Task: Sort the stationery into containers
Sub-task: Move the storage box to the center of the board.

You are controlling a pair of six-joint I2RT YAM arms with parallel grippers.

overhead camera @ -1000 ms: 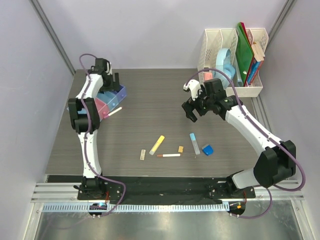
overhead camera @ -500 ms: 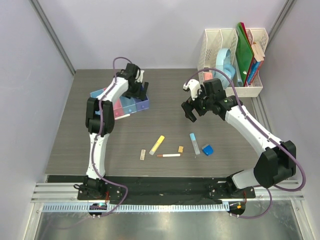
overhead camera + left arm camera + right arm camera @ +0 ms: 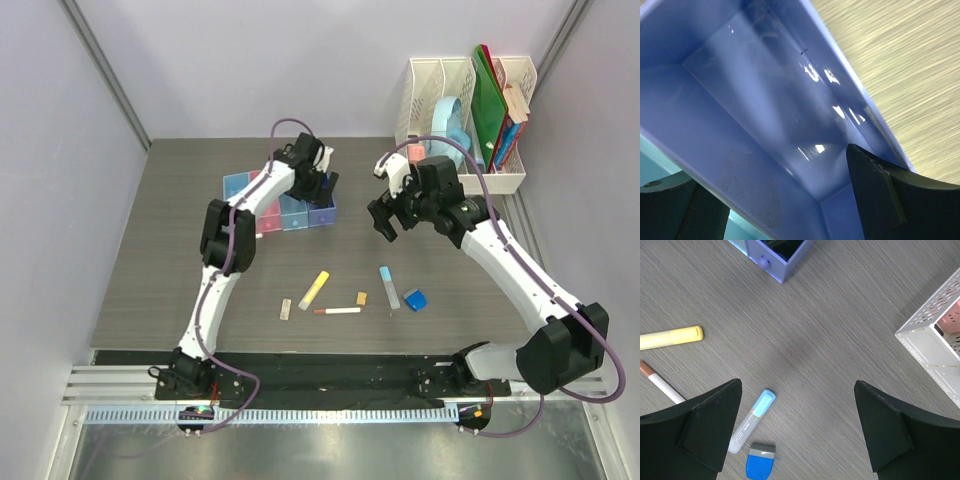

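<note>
The containers [image 3: 262,190], a row of joined bins, lie at the table's back centre. My left gripper [image 3: 319,188] straddles the purple-blue end bin [image 3: 740,75], one finger [image 3: 875,195] by its outer wall and the other outside the inner wall, holding it. My right gripper [image 3: 386,220] hangs open and empty above the table; between its fingers [image 3: 710,425] lies bare tabletop. The stationery lies in front: yellow marker [image 3: 314,290], white pen [image 3: 338,311], pale blue stick [image 3: 389,287], blue wedge [image 3: 415,299], orange block [image 3: 361,298], beige block [image 3: 286,309].
A tall white mesh file rack [image 3: 465,120] with green folders, books and a blue roll stands at the back right, close behind my right arm. Grey walls close in the table on the left, back and right.
My left gripper has swept from the far left to the back centre, and the row of bins has moved right with it. The right gripper has shifted slightly up.
</note>
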